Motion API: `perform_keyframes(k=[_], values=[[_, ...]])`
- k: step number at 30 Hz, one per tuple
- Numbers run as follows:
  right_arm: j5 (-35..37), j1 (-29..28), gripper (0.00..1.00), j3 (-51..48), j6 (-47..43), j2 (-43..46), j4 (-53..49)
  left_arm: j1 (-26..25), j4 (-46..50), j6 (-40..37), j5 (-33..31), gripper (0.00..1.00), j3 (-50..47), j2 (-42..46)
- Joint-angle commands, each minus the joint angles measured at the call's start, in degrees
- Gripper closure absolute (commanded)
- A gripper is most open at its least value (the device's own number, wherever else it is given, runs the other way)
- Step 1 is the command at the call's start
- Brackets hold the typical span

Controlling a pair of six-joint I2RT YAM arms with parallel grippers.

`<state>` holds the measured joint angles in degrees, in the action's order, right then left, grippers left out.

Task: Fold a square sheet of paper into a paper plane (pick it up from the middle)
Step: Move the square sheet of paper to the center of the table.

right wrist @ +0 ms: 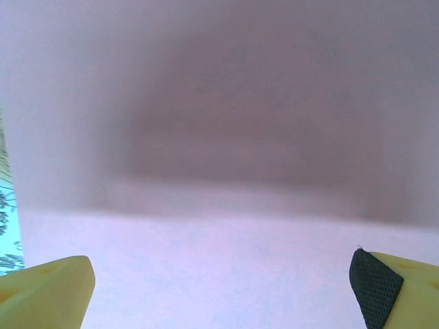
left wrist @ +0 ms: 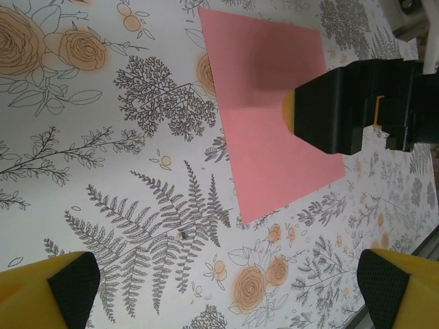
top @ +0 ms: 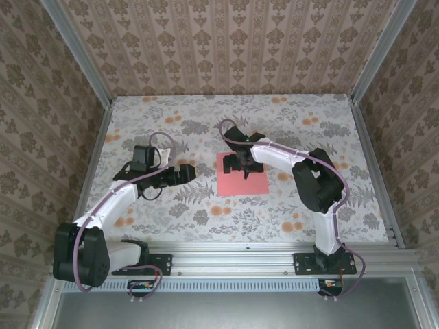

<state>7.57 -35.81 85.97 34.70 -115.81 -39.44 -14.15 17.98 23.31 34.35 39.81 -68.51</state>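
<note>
Jaws wide open on both arms, gripping nothing: the right jaws hang low over the middle of the square sheet of thin coral-pink paper, yellow fingertips spread above it, though I cannot tell whether they touch it. That sheet lies flat and unfolded at the centre of the flower-printed surface. The left jaws hover just to its left, clear of its edge.
</note>
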Motion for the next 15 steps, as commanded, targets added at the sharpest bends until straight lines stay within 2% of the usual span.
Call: perform_keyframes(k=[1,15], values=[[1.69,-0.49,0.01,2.74,1.04,-1.95,-4.65,0.48,0.14,-0.81,1.25,0.0,-0.52,0.48],[3.65,-0.92,0.01,7.61,3.18,-7.63,-7.27,0.79,1.36,-1.25,0.64,0.0,-2.43,2.07]])
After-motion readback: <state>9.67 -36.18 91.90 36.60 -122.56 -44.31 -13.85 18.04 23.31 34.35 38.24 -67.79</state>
